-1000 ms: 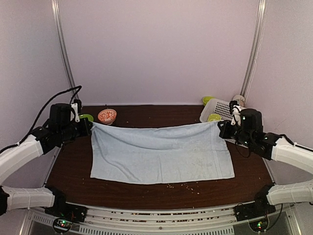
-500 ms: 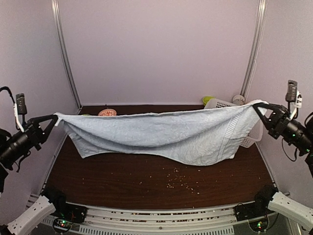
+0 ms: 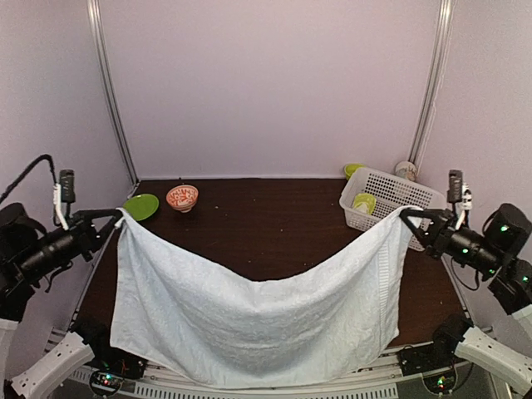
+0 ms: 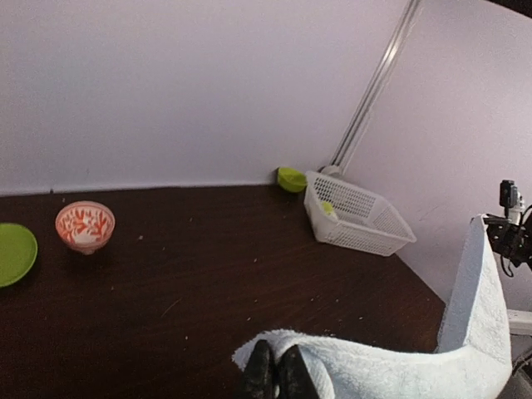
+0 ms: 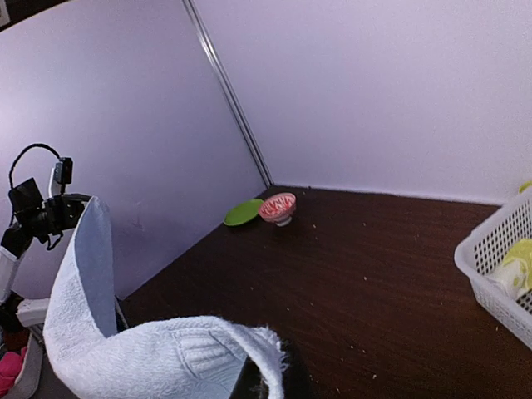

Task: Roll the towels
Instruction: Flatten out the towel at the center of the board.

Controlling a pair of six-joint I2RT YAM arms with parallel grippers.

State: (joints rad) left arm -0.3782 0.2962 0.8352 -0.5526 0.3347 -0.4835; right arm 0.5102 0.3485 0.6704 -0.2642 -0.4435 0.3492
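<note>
While the left end effector (image 3: 115, 218) and right end effector (image 3: 407, 214) each clench a corner of the pale blue towel (image 3: 249, 324), it sags across the frame's lower centre. Lowered so, it could drape off the surface's (image 3: 274, 218) near edge.

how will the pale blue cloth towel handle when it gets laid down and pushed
Likely very floppy: the pale blue cloth towel sags deeply between the left gripper and right gripper. Being that limp, it would probably bunch rather than slide. Seemingly light: two pinched corners carry it.
</note>
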